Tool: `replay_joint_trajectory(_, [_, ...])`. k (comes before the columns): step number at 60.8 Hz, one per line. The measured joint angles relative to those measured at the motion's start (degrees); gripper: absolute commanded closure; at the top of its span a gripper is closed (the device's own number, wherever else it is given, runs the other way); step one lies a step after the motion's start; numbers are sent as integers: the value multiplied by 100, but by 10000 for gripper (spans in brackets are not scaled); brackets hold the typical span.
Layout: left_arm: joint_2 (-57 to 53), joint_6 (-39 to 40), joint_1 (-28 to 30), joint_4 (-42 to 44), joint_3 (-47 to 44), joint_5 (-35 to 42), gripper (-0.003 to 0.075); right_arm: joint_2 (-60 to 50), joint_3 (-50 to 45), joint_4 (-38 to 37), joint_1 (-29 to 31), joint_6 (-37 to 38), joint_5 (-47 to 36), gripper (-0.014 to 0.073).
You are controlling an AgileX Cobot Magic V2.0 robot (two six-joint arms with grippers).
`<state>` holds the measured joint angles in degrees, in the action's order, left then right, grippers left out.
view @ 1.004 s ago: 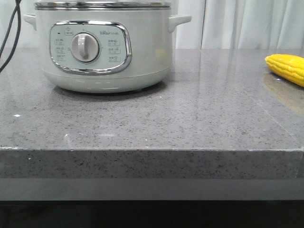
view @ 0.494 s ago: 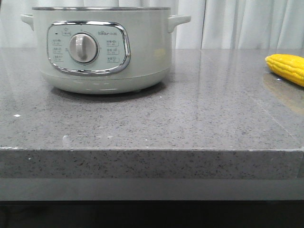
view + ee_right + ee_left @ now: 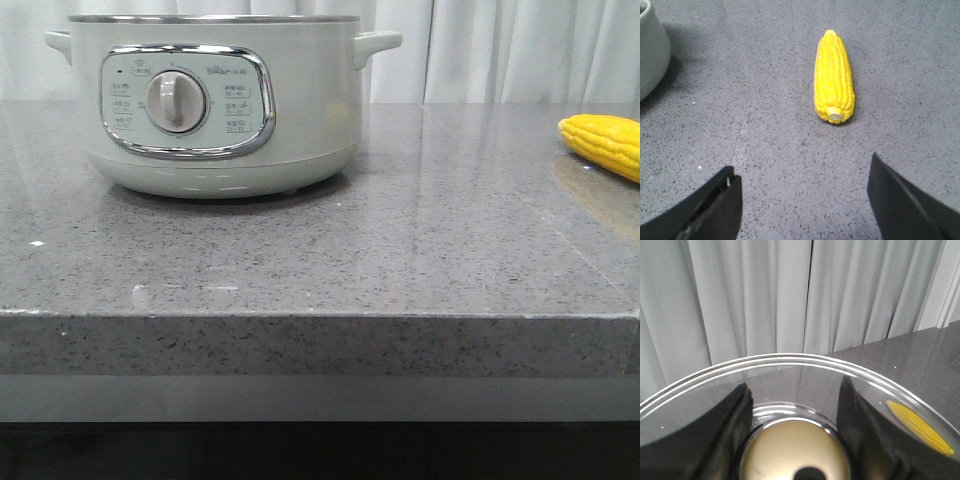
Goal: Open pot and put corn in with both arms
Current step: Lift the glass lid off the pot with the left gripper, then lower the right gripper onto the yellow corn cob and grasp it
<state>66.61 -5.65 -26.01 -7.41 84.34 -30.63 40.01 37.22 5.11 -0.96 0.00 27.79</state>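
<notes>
The pale grey-green pot stands at the back left of the stone counter, dial facing front, with no lid on its steel rim. My left gripper is shut on the brass-coloured knob of the glass lid and holds it up before the curtain. The yellow corn lies on the counter at the far right. It shows through the lid in the left wrist view. My right gripper is open and empty above the counter, with the corn just ahead between its fingers. Neither gripper shows in the front view.
The grey speckled counter has its front edge close to the camera. White curtains hang behind. The pot's side shows at the edge of the right wrist view.
The lid's rim sat on the pot two seconds ago and has since gone up out of the front view. The pot shifted slightly left. The corn has not moved.
</notes>
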Motion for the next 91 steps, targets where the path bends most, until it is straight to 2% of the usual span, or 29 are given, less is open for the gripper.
replay_joint_trajectory(30, [-2840,0,0,-11,-2730,-328,472,0,0,0,0,0,0,52])
replay_joint_trajectory(45, [-3785,0,0,-19,-3683,-365,472,0,0,0,0,0,0,52])
replay_joint_trajectory(68, [-3976,0,0,-33,-4015,-456,472,193,135,0,0,0,369,52])
replay_joint_trajectory(91, [-3976,0,0,-46,-4026,-526,472,1704,1685,-230,149,0,1399,52])
